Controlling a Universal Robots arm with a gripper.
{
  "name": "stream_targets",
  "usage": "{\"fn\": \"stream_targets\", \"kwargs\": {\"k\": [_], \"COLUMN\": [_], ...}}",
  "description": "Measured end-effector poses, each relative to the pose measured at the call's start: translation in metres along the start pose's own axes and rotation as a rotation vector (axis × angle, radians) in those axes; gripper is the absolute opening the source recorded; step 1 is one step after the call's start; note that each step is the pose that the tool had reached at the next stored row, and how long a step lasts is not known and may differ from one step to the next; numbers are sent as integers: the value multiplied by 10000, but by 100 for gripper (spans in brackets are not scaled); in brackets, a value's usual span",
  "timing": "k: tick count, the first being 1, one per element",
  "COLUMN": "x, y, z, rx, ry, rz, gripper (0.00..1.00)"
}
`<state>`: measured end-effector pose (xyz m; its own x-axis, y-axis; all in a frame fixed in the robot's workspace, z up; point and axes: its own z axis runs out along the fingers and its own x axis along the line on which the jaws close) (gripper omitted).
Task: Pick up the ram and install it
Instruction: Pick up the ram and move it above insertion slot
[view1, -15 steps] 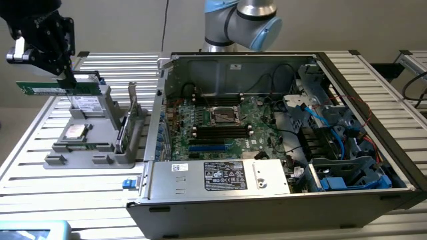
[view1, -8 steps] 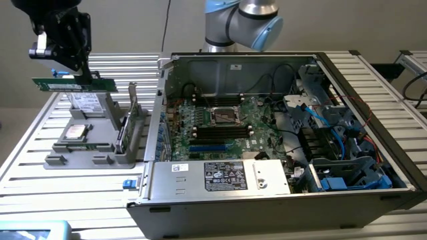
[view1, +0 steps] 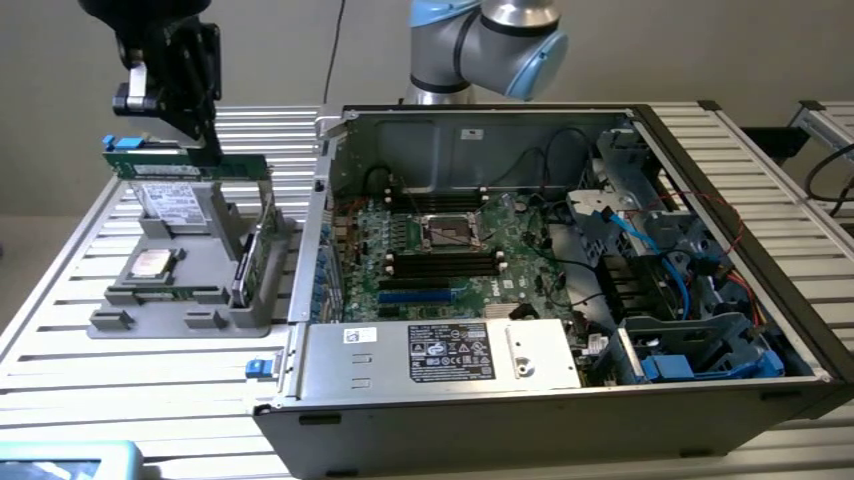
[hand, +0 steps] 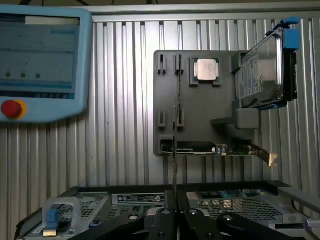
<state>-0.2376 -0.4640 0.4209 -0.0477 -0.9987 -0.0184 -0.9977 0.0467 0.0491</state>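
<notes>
My gripper (view1: 204, 148) hangs at the exterior view's upper left, shut on the ram (view1: 167, 166), a long thin green stick held level by its top edge. It hovers above the grey parts holder (view1: 120, 322), clear of it. In the wrist view the ram (hand: 174, 150) appears edge-on as a thin dark line running out from between the gripper (hand: 175, 214) fingers. The open computer case (view1: 534, 400) lies to the exterior view's right, with the motherboard (view1: 501, 222) and its black memory slots (view1: 441, 266) exposed.
The holder carries a processor (view1: 150, 263), a hard drive (view1: 171, 200) with a blue bracket, and a green expansion card (view1: 262, 250). A blue teach pendant (hand: 40, 60) rests on the slatted table (view1: 134, 380). Cables and drive cages crowd the case's right side.
</notes>
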Motion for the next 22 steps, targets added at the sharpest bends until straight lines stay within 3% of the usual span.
{"fn": "stream_targets", "kwargs": {"k": [6, 22], "x": [-12, -43], "y": [-273, -987], "z": [-14, -49], "rx": [-15, -106], "ry": [-81, -95], "rz": [-5, -20], "gripper": [13, 13]}}
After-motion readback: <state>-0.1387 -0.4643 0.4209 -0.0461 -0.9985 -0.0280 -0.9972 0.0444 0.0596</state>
